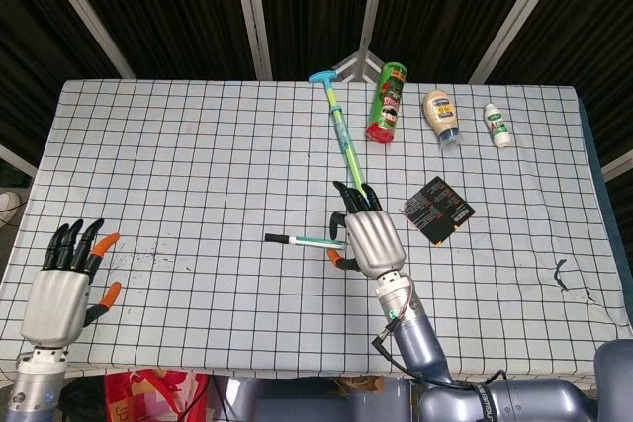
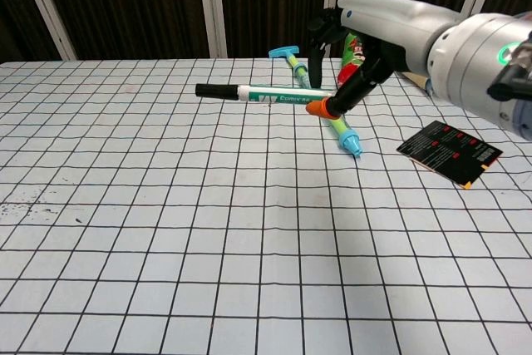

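Pinching between right hand (image 2: 391, 27) fingertips (image 2: 320, 108), a marker (image 2: 262, 93) level above the table; left hand (image 1: 61, 289) spread, holding nothing.

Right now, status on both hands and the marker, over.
Right hand holds the marker level, clear above the table. Left hand open at the near left edge, holding nothing. Long green tube lies under the right hand.

A table (image 1: 198, 145) draped in a white cloth with a black grid is filling the scene. Beyond its far edge, dark panels (image 2: 125, 6), possibly curtains, are hanging between pale metal bars (image 1: 252, 12).
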Controlling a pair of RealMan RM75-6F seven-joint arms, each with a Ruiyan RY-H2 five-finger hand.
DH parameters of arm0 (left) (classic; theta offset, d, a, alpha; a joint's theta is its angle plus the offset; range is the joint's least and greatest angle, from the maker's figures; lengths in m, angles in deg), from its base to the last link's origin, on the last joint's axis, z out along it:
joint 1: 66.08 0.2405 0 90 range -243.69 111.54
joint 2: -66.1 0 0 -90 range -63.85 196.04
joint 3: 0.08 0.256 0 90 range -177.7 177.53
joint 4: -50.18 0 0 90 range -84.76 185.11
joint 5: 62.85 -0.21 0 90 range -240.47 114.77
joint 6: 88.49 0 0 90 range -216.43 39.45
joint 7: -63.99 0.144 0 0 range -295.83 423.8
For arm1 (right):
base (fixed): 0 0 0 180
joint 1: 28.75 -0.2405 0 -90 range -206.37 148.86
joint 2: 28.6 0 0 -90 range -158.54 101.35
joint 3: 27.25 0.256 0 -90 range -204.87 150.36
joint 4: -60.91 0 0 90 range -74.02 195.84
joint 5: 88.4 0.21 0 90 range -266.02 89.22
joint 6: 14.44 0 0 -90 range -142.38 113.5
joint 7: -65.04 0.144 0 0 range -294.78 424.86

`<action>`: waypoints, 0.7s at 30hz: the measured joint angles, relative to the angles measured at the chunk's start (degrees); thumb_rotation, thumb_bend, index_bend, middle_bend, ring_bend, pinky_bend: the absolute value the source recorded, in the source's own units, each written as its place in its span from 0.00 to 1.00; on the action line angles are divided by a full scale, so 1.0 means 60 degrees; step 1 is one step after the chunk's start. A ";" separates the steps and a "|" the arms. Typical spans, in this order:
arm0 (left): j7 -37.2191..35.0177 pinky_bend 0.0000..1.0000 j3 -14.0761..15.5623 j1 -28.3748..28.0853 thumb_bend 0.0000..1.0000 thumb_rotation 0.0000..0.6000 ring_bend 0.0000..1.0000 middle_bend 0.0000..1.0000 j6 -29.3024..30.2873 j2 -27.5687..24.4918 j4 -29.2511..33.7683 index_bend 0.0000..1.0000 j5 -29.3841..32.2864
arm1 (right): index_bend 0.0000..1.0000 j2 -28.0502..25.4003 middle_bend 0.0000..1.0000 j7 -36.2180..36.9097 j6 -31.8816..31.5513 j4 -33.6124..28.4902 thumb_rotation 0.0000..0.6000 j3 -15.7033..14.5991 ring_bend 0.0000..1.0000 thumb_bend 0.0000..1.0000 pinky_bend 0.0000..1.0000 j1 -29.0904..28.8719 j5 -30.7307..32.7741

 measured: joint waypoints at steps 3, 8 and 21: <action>0.0260 0.06 -0.0022 -0.0146 0.39 1.00 0.00 0.09 -0.0105 0.0435 0.0061 0.26 -0.0154 | 0.72 0.0068 0.09 -0.0167 -0.0059 -0.0111 1.00 0.0017 0.11 0.38 0.01 -0.0165 0.0114; 0.0471 0.06 -0.0110 -0.0366 0.39 1.00 0.00 0.10 -0.0236 0.1071 0.0023 0.28 -0.0306 | 0.72 0.0386 0.09 -0.0354 -0.0129 -0.0201 1.00 0.0010 0.11 0.38 0.01 -0.0444 0.0245; 0.0724 0.06 -0.0399 -0.0750 0.39 1.00 0.00 0.13 -0.0322 0.2092 -0.0500 0.36 -0.0403 | 0.72 0.1295 0.09 -0.0675 -0.0387 -0.0169 1.00 0.0075 0.11 0.38 0.01 -0.1126 0.0591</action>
